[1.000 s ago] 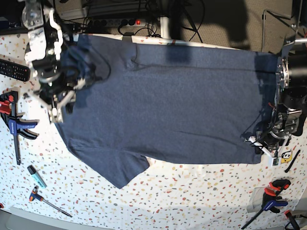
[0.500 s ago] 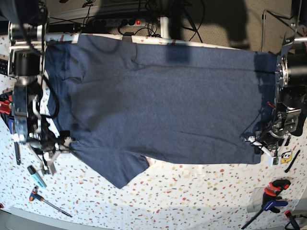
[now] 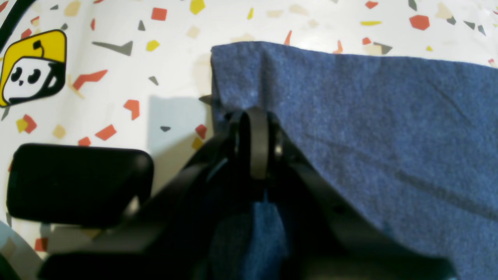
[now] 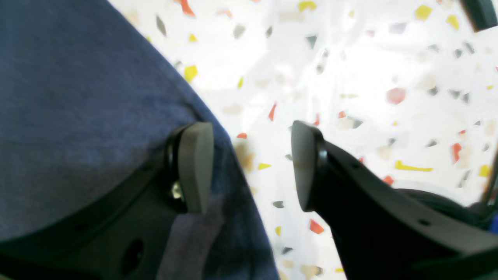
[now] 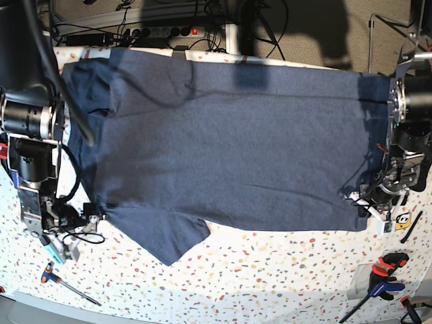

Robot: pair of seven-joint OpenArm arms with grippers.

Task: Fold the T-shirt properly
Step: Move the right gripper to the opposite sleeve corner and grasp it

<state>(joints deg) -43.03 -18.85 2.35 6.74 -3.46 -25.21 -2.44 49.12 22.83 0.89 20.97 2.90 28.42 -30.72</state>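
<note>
The dark navy T-shirt (image 5: 229, 142) lies spread flat across the speckled table, with no print showing. In the base view my left gripper (image 5: 365, 201) sits at the shirt's right near corner. The left wrist view shows that gripper (image 3: 253, 116) shut on the T-shirt (image 3: 369, 116), with cloth pinched between its jaws. My right gripper (image 5: 81, 226) is low at the shirt's left edge, by the near sleeve. In the right wrist view it (image 4: 249, 167) stands open: one fingertip (image 4: 194, 167) is over the hem of the T-shirt (image 4: 78, 97), the other over bare table.
A yellow panda sticker (image 3: 31, 68) and a black block (image 3: 78, 182) lie beside the left gripper. Clamps (image 5: 385, 277) rest at the near right. A teal marker (image 5: 50, 246) and a hex key (image 5: 67, 283) lie at the near left. A power strip (image 5: 162, 30) runs behind the table.
My right arm has travelled from the shirt's far left corner down its left edge to the near sleeve, and its jaws have opened. The left arm has not moved.
</note>
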